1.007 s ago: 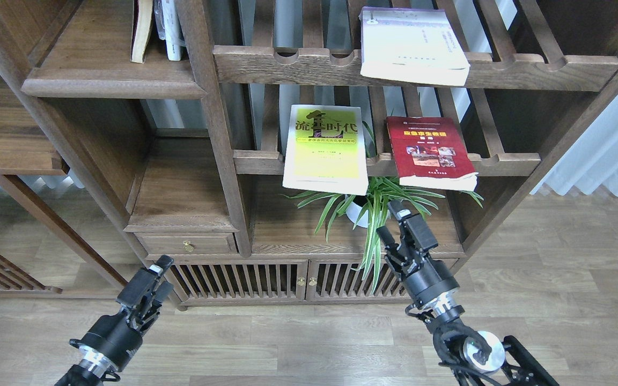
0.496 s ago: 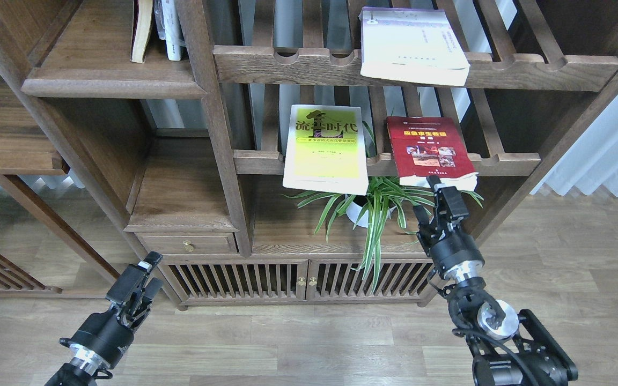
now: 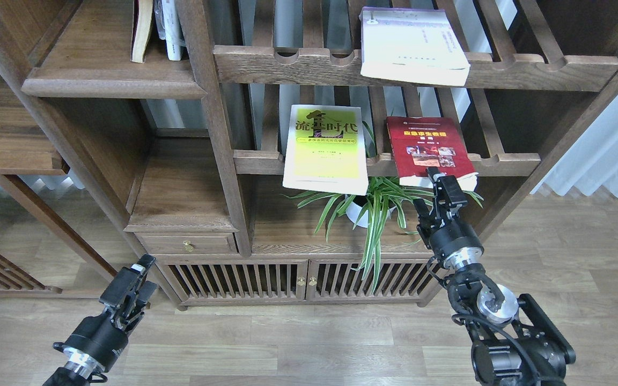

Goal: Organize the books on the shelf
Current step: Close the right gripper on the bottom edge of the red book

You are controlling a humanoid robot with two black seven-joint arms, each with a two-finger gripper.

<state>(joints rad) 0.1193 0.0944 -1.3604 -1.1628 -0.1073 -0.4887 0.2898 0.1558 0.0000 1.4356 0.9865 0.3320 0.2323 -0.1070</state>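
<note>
Three books lie flat on slatted racks. The yellow-green one (image 3: 326, 147) and the dark red one (image 3: 429, 145) share the middle rack, both overhanging its front rail. The white one (image 3: 411, 45) lies on the rack above. The solid plank shelf (image 3: 110, 86) with its rounded lip is at the upper left and holds a few upright books (image 3: 142, 29). My right gripper (image 3: 430, 188) is open at the red book's overhanging front edge, with the upper fingertip (image 3: 432, 172) against that edge. My left gripper (image 3: 142, 276) hangs low at the left, open and holding nothing.
A spider plant in a white pot (image 3: 360, 212) stands on the ledge under the middle rack, just left of my right gripper. A brass-knobbed drawer (image 3: 187, 245) and slatted cabinet doors (image 3: 266, 281) sit below. White curtain (image 3: 609, 150) at the right, wooden floor in front.
My right gripper moved forward and right, from in front of the plant to the red book's front edge. My left arm moved slightly to the left. The books stayed put.
</note>
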